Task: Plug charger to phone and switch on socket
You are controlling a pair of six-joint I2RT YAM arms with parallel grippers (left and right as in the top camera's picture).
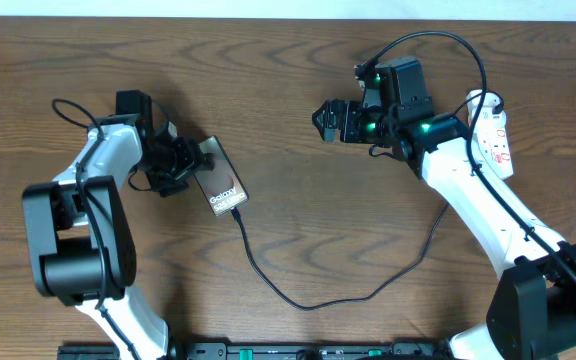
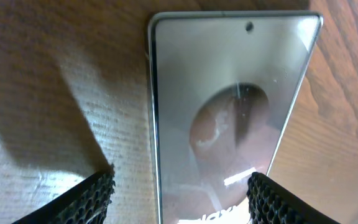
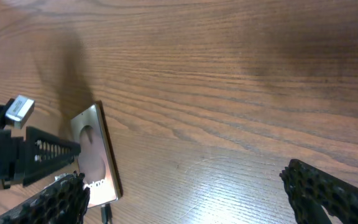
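The phone (image 1: 220,182) lies flat on the wooden table, screen up, with a pale circle and white lettering (image 2: 229,112). My left gripper (image 1: 178,165) (image 2: 182,186) is open and is above the phone's left edge. One finger (image 2: 89,199) sits off the phone's left edge and the other finger (image 2: 278,199) is above its screen. The charger (image 1: 298,300), a thin black cable, meets the phone's near end (image 3: 106,214) and loops right toward the white socket (image 1: 493,135). My right gripper (image 1: 328,120) (image 3: 191,199) hangs open over bare table, holding nothing.
The socket lies at the far right beside my right arm (image 1: 468,190). The charger cable curves across the table's front middle. In the right wrist view the phone (image 3: 95,155) sits at lower left with the left arm's fingers (image 3: 36,152) beside it.
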